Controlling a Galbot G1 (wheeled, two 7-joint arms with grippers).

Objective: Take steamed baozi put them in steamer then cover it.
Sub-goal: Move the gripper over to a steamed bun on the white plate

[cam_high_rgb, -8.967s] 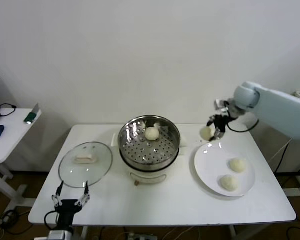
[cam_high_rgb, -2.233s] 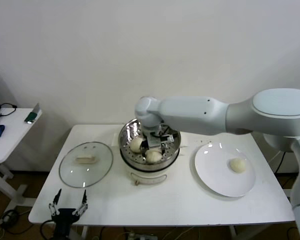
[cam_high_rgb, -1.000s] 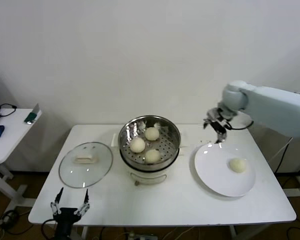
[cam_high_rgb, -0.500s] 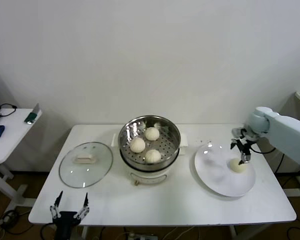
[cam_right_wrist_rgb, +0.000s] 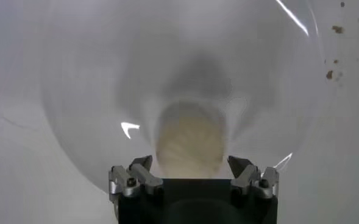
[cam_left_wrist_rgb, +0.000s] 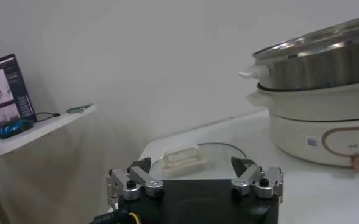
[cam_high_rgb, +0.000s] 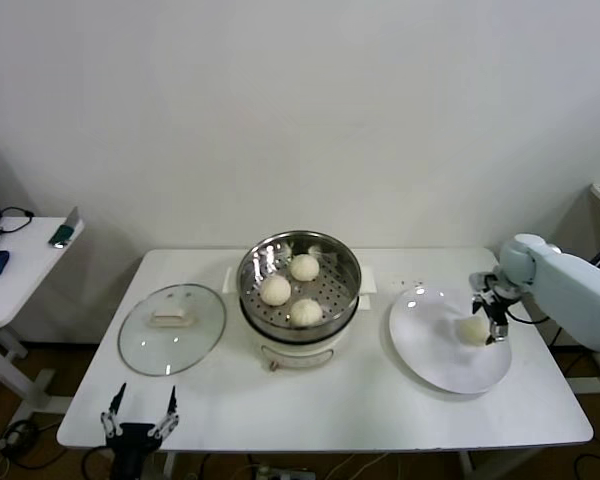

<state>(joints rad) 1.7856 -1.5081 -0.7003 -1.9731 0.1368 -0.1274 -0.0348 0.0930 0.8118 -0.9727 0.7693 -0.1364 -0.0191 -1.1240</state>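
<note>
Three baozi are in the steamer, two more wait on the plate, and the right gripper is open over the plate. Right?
Not quite: the head view shows only one baozi left on the plate, not two. The rest holds: three baozi sit in the steamer, and the right gripper is open over the plate, around that last bun.

You have even, bright light from above in the head view, with soft shadows under the pot point(cam_high_rgb: 299, 290). Glare streaks the pot's steel wall and the glass lid point(cam_high_rgb: 171, 329). In the right wrist view the bun point(cam_right_wrist_rgb: 189, 146) is soft and smeared, perhaps from motion, over a hazy plate point(cam_right_wrist_rgb: 94, 91).
</note>
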